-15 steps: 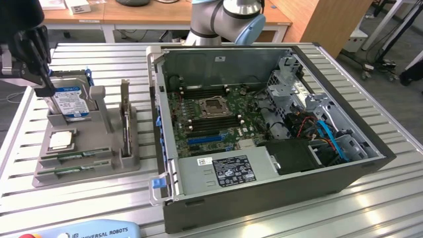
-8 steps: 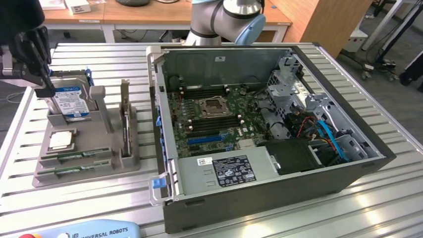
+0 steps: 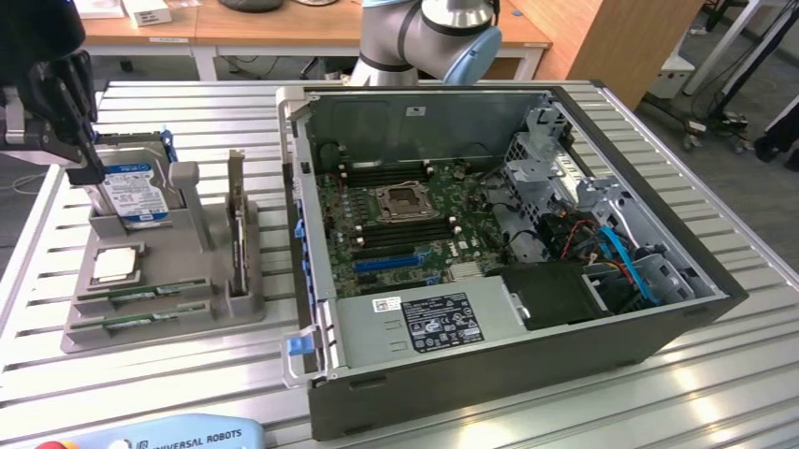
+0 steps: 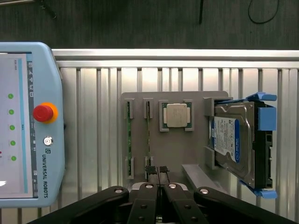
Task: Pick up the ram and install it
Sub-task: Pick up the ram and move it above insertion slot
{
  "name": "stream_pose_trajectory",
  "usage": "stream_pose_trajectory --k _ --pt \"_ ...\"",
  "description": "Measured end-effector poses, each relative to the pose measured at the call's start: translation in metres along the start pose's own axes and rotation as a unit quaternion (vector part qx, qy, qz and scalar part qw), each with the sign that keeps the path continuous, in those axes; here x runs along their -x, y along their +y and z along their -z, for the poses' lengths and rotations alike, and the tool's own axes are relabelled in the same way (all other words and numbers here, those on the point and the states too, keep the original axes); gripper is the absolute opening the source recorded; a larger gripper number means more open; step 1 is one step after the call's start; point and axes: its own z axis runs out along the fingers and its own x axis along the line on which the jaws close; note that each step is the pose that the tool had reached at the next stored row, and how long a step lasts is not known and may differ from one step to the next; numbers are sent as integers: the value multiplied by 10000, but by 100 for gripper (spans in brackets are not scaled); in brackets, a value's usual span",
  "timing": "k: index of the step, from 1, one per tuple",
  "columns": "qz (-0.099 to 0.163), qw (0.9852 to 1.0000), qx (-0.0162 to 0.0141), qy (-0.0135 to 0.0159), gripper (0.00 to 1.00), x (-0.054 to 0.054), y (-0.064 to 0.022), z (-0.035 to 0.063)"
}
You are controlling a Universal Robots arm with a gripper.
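Green ram (image 4: 148, 133) in grey tray (image 4: 187, 149), gripper (image 4: 158, 170) above w/ fingers (image 4: 150, 171) together

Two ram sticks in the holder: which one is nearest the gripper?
The ram stick next to the processor; the gripper is right by its end. The other ram stick sits one slot farther, on the teach pendant's side.

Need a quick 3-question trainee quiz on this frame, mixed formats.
1. How many ram sticks sit in the holder?
2. True or false: the processor lies between the ram sticks and the hard drive.
3. The gripper is: A) shut and empty, B) shut on a stick, C) wide open.
Key: 1 two; 2 true; 3 A.
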Motion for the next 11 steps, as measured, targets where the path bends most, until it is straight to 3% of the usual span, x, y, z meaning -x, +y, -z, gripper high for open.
stream_pose_trajectory --k 11 --pt "0 10000 1 1 10 0 -1 -20"
